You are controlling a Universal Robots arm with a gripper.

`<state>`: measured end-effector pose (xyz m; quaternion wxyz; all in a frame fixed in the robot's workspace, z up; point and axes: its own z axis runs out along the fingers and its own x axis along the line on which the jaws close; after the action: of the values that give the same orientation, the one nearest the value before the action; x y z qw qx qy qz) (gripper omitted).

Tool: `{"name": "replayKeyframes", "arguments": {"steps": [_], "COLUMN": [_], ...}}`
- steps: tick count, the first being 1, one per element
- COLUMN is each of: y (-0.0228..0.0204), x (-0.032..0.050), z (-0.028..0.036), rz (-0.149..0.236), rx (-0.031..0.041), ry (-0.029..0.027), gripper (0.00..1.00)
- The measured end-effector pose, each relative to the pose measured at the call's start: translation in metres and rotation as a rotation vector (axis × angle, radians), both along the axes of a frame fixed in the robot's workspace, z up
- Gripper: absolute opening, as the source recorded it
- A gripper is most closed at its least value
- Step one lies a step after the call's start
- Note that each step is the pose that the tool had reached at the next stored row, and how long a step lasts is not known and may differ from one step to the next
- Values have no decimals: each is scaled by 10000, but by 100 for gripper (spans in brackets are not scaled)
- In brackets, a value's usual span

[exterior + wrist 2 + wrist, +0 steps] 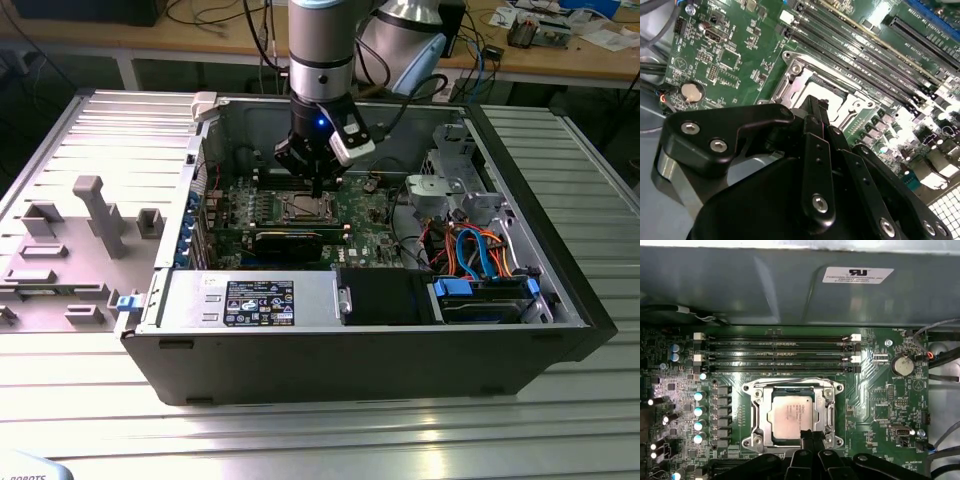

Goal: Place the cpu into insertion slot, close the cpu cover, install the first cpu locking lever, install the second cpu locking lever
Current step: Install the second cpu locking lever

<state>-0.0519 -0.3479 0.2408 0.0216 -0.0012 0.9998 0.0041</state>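
The cpu point(789, 414) lies silver face up in the insertion slot point(305, 208) on the green board. The silver cpu cover point(756, 410) is folded down around it, and the chip shows through its window. My gripper point(810, 434) hangs just above the slot, fingertips pressed together with nothing between them. In the second wrist view the gripper point(816, 104) hides part of the insertion slot point(837, 97) and the cover point(800, 75). In the exterior view the gripper point(317, 190) points down into the open computer case. How the locking levers stand I cannot tell.
Long black memory slots point(777, 347) run beside the socket, under the grey case wall point(790, 285). A round coin battery point(902, 365) sits off to one side. A black card point(290, 240), drive bays with blue and orange cables point(480, 250) and a grey fixture tray point(70, 250) surround the board.
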Motion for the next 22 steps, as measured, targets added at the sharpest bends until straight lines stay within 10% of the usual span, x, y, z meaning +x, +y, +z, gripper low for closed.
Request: {"name": "replayKeyframes", "arguments": {"steps": [8,22], "y": [-197,-265], "x": [-16,-49], "z": [0,-3], "rz": [-4,-1], "rx": [2,4], "ry": [11,12], "gripper": [11,11]}}
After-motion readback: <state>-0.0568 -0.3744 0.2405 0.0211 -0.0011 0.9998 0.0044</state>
